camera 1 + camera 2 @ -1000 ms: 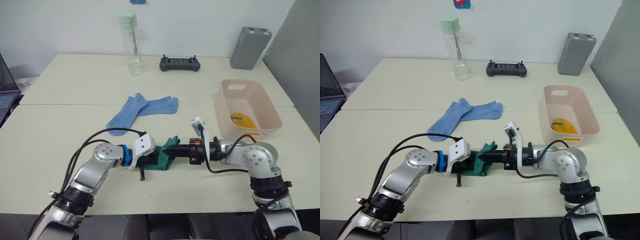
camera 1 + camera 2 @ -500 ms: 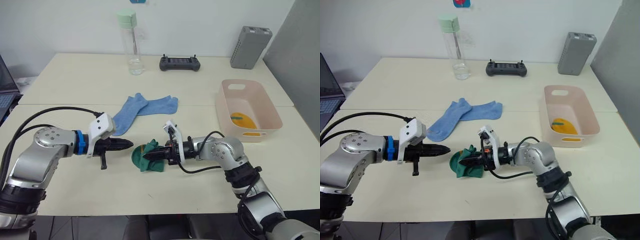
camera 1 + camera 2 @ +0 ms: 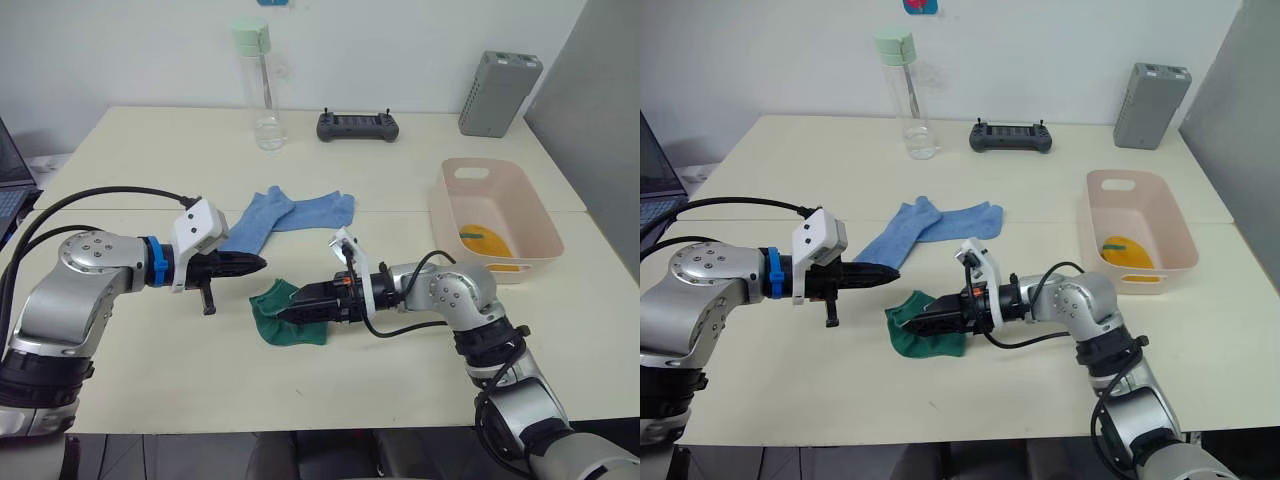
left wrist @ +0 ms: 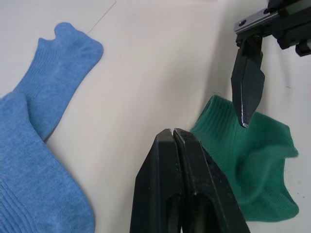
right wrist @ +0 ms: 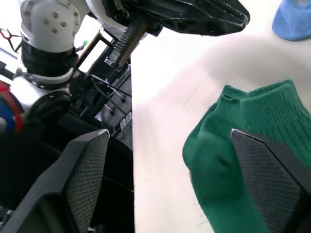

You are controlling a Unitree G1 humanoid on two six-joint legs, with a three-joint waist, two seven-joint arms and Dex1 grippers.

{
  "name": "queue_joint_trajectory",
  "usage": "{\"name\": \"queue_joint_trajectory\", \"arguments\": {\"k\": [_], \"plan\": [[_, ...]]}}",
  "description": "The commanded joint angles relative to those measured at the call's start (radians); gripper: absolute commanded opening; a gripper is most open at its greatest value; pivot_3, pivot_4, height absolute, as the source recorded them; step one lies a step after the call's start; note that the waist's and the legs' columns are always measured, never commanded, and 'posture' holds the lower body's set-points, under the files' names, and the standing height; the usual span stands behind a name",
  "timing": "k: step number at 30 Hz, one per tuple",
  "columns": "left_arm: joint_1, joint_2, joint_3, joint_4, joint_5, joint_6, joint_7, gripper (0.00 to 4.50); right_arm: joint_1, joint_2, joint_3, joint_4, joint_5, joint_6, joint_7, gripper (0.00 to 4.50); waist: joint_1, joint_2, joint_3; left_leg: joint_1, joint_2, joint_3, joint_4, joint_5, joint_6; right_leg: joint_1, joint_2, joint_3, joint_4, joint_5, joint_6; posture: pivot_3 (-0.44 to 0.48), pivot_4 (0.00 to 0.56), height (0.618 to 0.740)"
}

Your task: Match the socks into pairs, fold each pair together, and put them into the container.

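Observation:
A folded dark green sock bundle (image 3: 283, 320) lies on the table near the front. My right gripper (image 5: 168, 132) is open just above it, one finger (image 5: 82, 179) off the sock's side and the other finger (image 5: 267, 170) over the green fabric (image 5: 252, 145). My left gripper (image 3: 252, 264) is shut and empty, a little to the left of the bundle, its tips (image 4: 172, 132) pointing at it. Two light blue socks (image 3: 285, 215) lie overlapping further back. The pink container (image 3: 440, 215) stands at the right with a yellow sock (image 3: 488, 240) inside.
Along the far edge stand a clear bottle with a green cap (image 3: 255, 85), a black controller (image 3: 358, 126) and a grey upright box (image 3: 498, 92). A laptop corner (image 3: 8, 190) shows at the left edge.
My left gripper slid shut out of the green sock and drew back to the left. My right gripper carried the bundle slightly left, then opened, leaving it flat on the table.

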Motion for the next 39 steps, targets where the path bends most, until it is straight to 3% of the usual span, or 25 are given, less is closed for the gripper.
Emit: {"name": "queue_joint_trajectory", "arguments": {"k": [1,6,10,13,23,27,33,36,39], "plan": [[-0.002,-0.029,-0.021,-0.094,-0.047,0.03,0.002,0.0,0.009,-0.043,-0.072,-0.065,0.035,0.021,-0.009,4.07,0.003,0.0,0.0,0.0,0.0,0.0,0.0,0.0,0.0,0.0,0.0,0.0,0.0,0.0,0.0,0.0,0.15,0.74],[0.11,-0.015,-0.095,-0.153,0.015,-0.019,-0.005,0.0,0.072,-0.092,-0.1,-0.072,-0.007,0.028,-0.076,4.07,-0.004,0.0,0.0,0.0,0.0,0.0,-0.001,0.0,0.0,0.0,0.0,0.0,0.0,0.0,0.0,0.0,0.15,0.74],[0.184,0.019,-0.158,-0.084,0.165,-0.215,0.001,0.0,0.121,-0.11,-0.09,-0.087,-0.025,0.046,-0.123,4.07,-0.007,0.0,0.0,0.001,0.0,0.0,-0.002,0.0,0.0,-0.001,0.0,0.001,0.0,0.0,-0.001,0.0,0.15,0.74],[0.198,0.005,-0.169,-0.039,0.199,-0.26,0.018,0.0,0.144,-0.091,-0.089,-0.087,-0.029,0.078,-0.159,4.07,-0.004,0.0,0.0,0.001,0.0,0.0,-0.002,0.0,0.0,-0.001,0.0,0.001,0.0,0.0,-0.001,0.0,0.15,0.74],[0.238,0.002,-0.147,-0.002,0.19,-0.274,0.012,0.0,0.119,0.05,-0.107,0.044,-0.039,0.121,-0.227,4.07,-0.009,0.0,0.0,0.001,0.001,0.001,-0.002,0.0,0.0,-0.001,0.0,0.001,0.0,-0.001,-0.001,0.0,0.15,0.74],[0.239,-0.002,-0.137,0.0,0.189,-0.271,0.017,0.0,0.091,0.148,-0.072,0.124,-0.05,0.106,-0.233,4.07,-0.012,0.0,0.0,0.002,0.001,0.001,-0.002,0.0,0.0,-0.001,0.001,0.001,0.001,-0.001,-0.001,0.0,0.15,0.74],[0.245,-0.002,-0.116,-0.013,0.172,-0.256,0.027,0.0,0.064,0.2,-0.005,0.201,-0.106,0.03,-0.206,4.07,-0.011,0.0,0.0,0.002,0.002,0.001,-0.003,0.0,0.0,-0.001,0.002,0.001,0.001,-0.001,-0.002,0.0,0.15,0.74],[0.251,0.001,-0.104,-0.022,0.161,-0.247,0.031,0.0,0.051,0.214,0.0,0.223,-0.123,-0.009,-0.196,3.48,-0.013,0.0,0.0,0.002,0.002,0.001,-0.003,0.0,0.0,-0.002,0.002,0.001,0.001,-0.001,-0.002,0.0,0.15,0.74],[0.257,0.0,-0.094,-0.029,0.155,-0.24,0.034,0.0,0.044,0.21,0.012,0.23,-0.137,-0.029,-0.178,2.45,-0.011,0.0,0.0,0.002,0.002,0.001,-0.003,0.0,0.0,-0.002,0.002,0.001,0.002,-0.001,-0.002,0.0,0.15,0.74]]}}
